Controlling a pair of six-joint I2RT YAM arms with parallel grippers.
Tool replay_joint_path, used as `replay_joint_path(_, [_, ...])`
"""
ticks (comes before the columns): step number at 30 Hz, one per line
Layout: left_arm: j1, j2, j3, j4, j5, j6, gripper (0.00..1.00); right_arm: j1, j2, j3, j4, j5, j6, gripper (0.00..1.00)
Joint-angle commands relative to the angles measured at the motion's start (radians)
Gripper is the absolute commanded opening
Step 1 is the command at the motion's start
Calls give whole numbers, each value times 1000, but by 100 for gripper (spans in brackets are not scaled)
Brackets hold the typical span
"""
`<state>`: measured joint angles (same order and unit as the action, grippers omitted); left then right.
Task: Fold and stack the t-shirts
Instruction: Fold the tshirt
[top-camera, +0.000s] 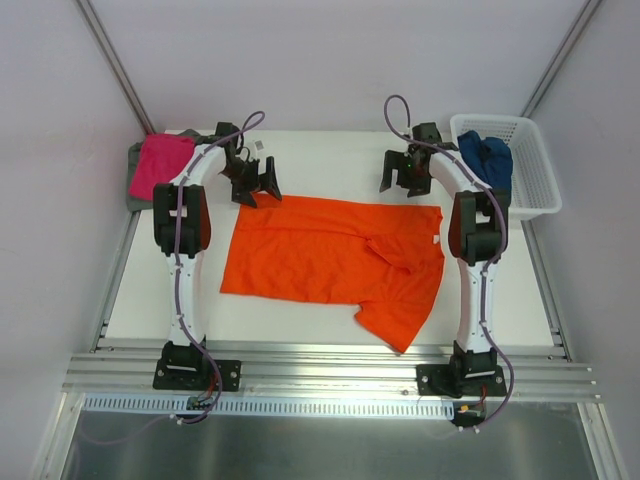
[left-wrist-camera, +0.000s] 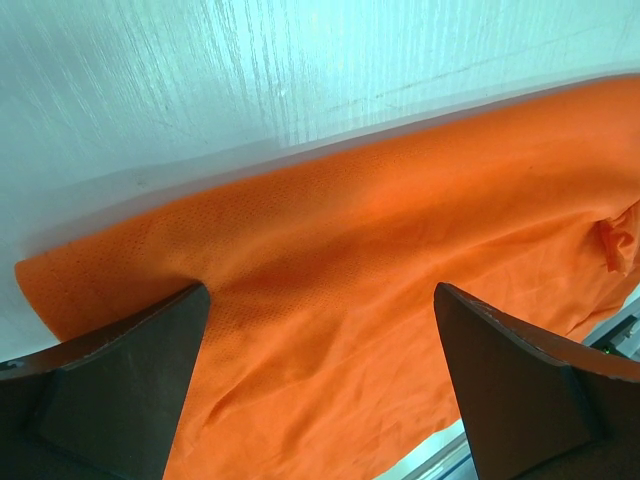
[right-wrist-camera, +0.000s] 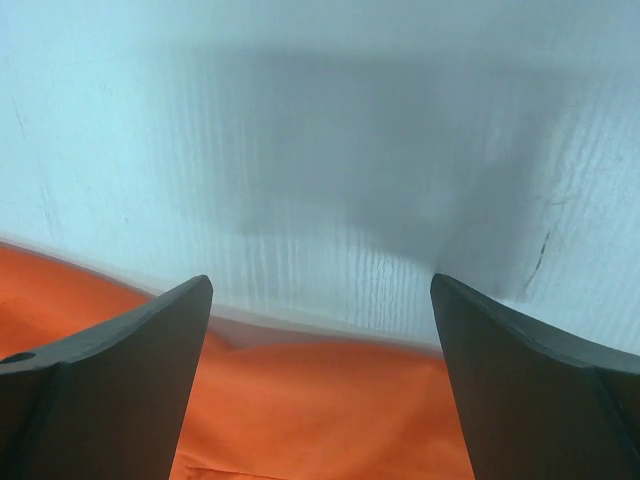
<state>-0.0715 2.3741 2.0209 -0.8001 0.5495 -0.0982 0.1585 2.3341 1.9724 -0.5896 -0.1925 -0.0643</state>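
Observation:
The bright orange t-shirt (top-camera: 330, 255) lies spread on the white table (top-camera: 330, 165), with one sleeve folded over near its right end. My left gripper (top-camera: 257, 187) hovers open over the shirt's far left edge; in the left wrist view orange cloth (left-wrist-camera: 350, 260) fills the space below the open left gripper (left-wrist-camera: 320, 300), and nothing is held. My right gripper (top-camera: 400, 180) hangs open just past the shirt's far right edge. In the right wrist view the orange hem (right-wrist-camera: 320, 410) lies under the open right gripper (right-wrist-camera: 322, 285). A magenta pink t-shirt (top-camera: 163, 165) rests on a grey one (top-camera: 135, 180) at the far left.
A white lattice basket (top-camera: 535, 190) stands at the far right corner with a dark blue t-shirt (top-camera: 485, 160) inside. Metal rails (top-camera: 330, 375) run along the near edge by the arm bases. Grey walls close in on both sides.

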Motion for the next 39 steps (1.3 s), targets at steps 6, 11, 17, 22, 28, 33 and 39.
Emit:
replay_joint_path(6, [6, 28, 32, -4, -74, 15, 99, 4, -73, -33, 10, 14, 6, 96])
replay_joint_path(11, [2, 5, 6, -5, -74, 20, 99, 12, -229, -188, -25, 37, 57, 96])
replay_joint_path(17, [-11, -27, -50, -4, -71, 20, 99, 58, -403, -371, -15, 54, 63, 96])
replay_joint_path(22, [-20, -42, -64, -4, -72, 17, 99, 67, -446, -458, -24, 61, 129, 96])
replay_joint_path(28, [-25, -56, -71, -4, -72, 17, 99, 65, -421, -472, -53, 53, 141, 96])
replay_joint_path(33, [-25, -59, -80, -4, -71, 15, 99, 64, -386, -486, -65, 48, 138, 96])
replay_joint_path(39, [-24, -73, -105, -5, -74, 8, 99, 52, -268, -411, -59, 76, 136, 96])
